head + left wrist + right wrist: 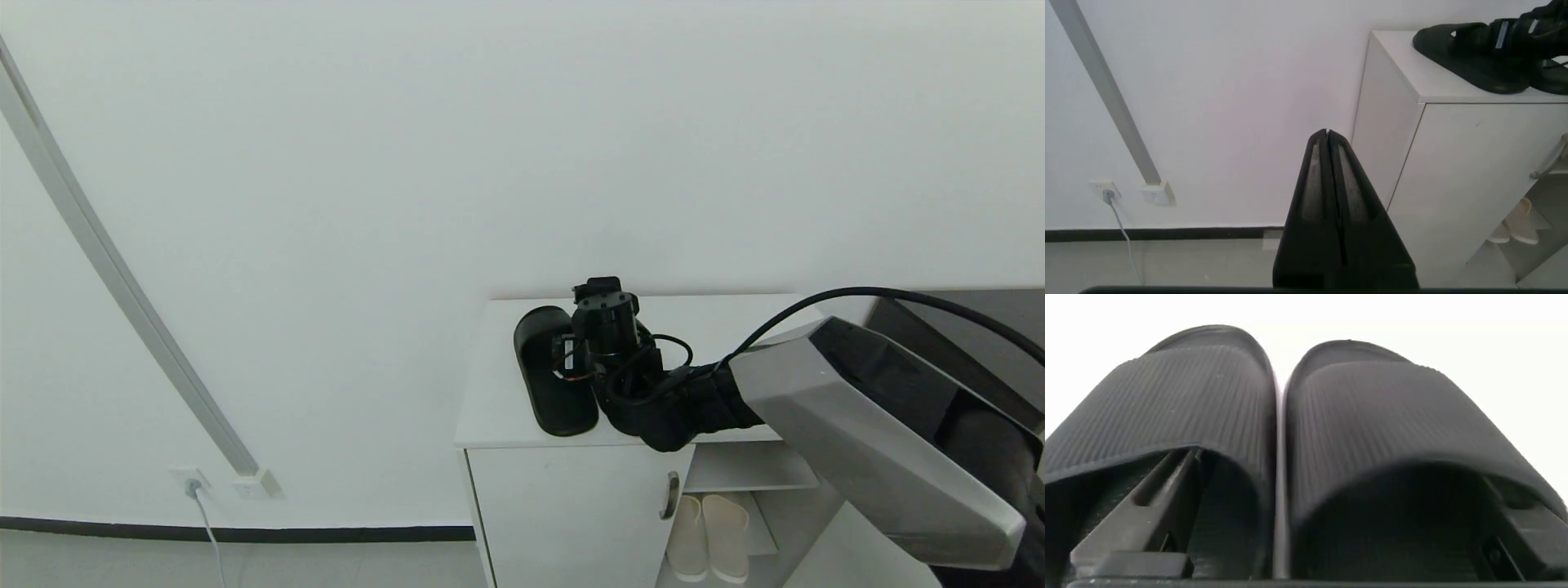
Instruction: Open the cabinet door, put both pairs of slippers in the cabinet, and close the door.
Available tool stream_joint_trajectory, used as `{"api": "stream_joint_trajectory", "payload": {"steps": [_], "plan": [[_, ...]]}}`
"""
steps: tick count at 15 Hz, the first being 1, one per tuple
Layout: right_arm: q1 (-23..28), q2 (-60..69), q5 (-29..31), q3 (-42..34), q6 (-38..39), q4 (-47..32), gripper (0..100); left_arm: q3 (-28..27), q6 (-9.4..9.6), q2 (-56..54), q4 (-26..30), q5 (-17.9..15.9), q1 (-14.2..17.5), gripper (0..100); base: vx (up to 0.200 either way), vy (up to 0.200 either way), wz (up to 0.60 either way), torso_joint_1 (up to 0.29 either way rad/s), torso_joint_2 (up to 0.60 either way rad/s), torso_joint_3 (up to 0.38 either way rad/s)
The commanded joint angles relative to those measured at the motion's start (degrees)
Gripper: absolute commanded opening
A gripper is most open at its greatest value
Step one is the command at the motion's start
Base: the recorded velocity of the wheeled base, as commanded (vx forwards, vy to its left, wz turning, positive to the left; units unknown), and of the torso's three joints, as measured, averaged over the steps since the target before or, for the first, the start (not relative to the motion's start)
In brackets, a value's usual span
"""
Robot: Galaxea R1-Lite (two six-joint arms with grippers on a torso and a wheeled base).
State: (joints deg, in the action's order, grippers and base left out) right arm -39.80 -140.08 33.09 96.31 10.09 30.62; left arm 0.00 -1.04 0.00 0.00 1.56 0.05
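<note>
Two black slippers (556,384) mid-frame on the cabinet (498,400) top; right gripper (565,358) spread, a finger (1147,498) inside each. Left gripper (1328,143) pressed together.

White wall (408,163) with slanting cable trunking (126,278), socket (189,478), dark skirting (245,533)

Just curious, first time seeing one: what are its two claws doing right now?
Left gripper: shut, empty.
Right gripper: open, fingers inside the black slippers.
</note>
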Motion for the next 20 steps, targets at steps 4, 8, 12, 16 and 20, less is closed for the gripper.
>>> {"api": "stream_joint_trajectory", "payload": {"steps": [4,8,12,16,20], "plan": [[-0.19,-0.81,-0.04,0.46,0.01,0.05,0,0.00,-0.11,0.00,0.00,0.11,0.04,0,0.000,0.000,0.00,0.000,0.00,0.000],[-0.36,-0.19,-0.13,-0.33,0.01,0.40,0,0.00,-0.11,0.09,0.00,0.11,0.04,0,0.000,0.000,0.00,0.000,0.00,0.000],[-1.24,9.04,-1.01,-7.62,0.10,0.67,0,0.00,-0.11,0.09,0.00,0.11,0.04,0,0.000,0.000,0.00,0.000,0.00,0.000],[-2.12,25.38,-6.89,-28.63,0.01,4.53,0,0.00,0.16,0.09,0.00,0.02,0.04,0,0.000,0.000,0.00,0.000,0.00,0.000],[-2.47,41.21,-17.44,-46.74,-1.39,7.79,0,0.00,0.25,0.09,0.00,-0.07,0.04,0,0.000,0.000,0.00,0.000,0.00,0.000]]}}
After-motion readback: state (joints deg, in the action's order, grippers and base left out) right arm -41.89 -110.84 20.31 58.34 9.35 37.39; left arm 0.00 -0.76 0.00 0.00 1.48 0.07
